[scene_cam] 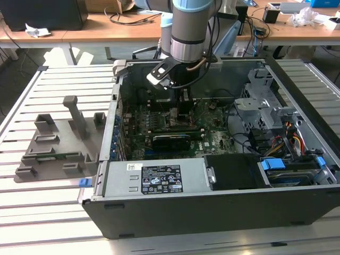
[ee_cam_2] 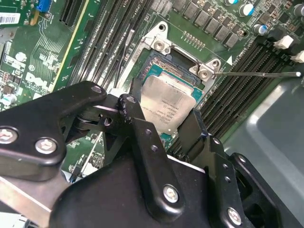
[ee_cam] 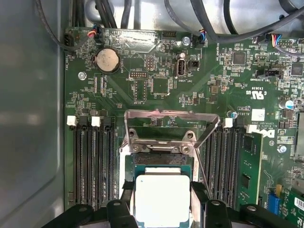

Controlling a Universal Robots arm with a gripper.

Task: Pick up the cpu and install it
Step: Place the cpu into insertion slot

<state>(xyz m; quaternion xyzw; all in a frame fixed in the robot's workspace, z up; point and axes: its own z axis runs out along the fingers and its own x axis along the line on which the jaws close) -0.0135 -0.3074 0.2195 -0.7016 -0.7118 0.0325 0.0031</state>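
The cpu [ee_cam: 162, 199], a flat square chip with a shiny silver top and a thin green edge, sits level between my fingers directly over the black socket [ee_cam_2: 160, 71] on the green motherboard. In the second wrist view the cpu [ee_cam_2: 167, 103] is just above the socket opening. My gripper [ee_cam: 162, 192] has one black finger [ee_cam_2: 135, 111] against each side of the chip. The socket's metal load plate [ee_cam: 171, 124] stands hinged open. In the exterior view my gripper [scene_cam: 183, 109] reaches down inside the open computer case [scene_cam: 212, 212].
Memory slots [ee_cam: 92, 161] run along both sides of the socket. The thin retention lever [ee_cam_2: 256, 73] sticks out sideways. A grey plastic tray [scene_cam: 58, 143] lies on the exterior view's left. The power supply [scene_cam: 154, 178], drive cage [scene_cam: 260, 106] and cables crowd the case.
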